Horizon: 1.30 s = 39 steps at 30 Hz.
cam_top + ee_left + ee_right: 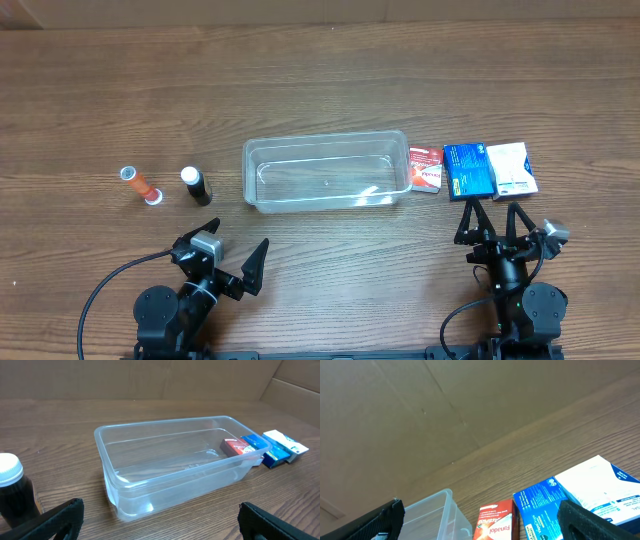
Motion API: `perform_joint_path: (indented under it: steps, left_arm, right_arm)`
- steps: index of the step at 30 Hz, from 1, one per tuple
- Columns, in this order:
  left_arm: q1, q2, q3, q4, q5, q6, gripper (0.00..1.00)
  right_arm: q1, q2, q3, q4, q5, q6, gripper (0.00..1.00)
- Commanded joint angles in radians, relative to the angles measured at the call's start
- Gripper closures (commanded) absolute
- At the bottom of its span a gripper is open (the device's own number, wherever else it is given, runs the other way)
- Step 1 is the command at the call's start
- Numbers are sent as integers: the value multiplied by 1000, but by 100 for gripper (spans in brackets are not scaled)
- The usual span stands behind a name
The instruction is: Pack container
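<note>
Both wide open, empty: left hand point(225, 252), right hand point(493, 211) | red box point(492, 523) beside container point(325, 139) reads Panadol

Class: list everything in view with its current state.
container: upright, open-topped, empty
red box: flat, beside container
blue box: flat, outside container
white box: flat, outside container
black bottle: upright, capped
orange tube: capped
left end effector: open, empty
right end effector: open, empty

My left gripper point(228, 258): black tapered fingers, matte; silver-grey block at the wrist; black cable point(100, 290) looping off the rounded black base. My right gripper point(493, 222): same black pointed fingers, pale grey block beside them, another black lead below.
</note>
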Motion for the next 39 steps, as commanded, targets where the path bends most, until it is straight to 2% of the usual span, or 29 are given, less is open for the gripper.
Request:
perform_joint_path:
  steps: [1,25,28,31,34,37,39]
  left_arm:
    - [-7,-11,-8,8,-7,16,0]
    - [-7,-11,-8,8,-7,16,0]
    - [-7,-11,-8,8,-7,16,0]
    - [-7,-11,-8,8,-7,16,0]
    - [-7,-11,-8,8,-7,16,0]
    - [-7,-11,-8,8,-7,16,0]
    - [-7,-11,-8,8,-7,16,0]
  right_arm:
    - [1,-4,-10,8,9,1,0]
    - [1,-3,11,-26,-11,-25,0]
    - [1,-2,146,-271,-22,-65,0]
    - [1,41,297,-416,-22,-134,0]
    - [1,177,443,-450,-21,-134,0]
    - [1,400,607,-465,-21,-140,0]
    - [1,629,766,-545,-21,-204,0]
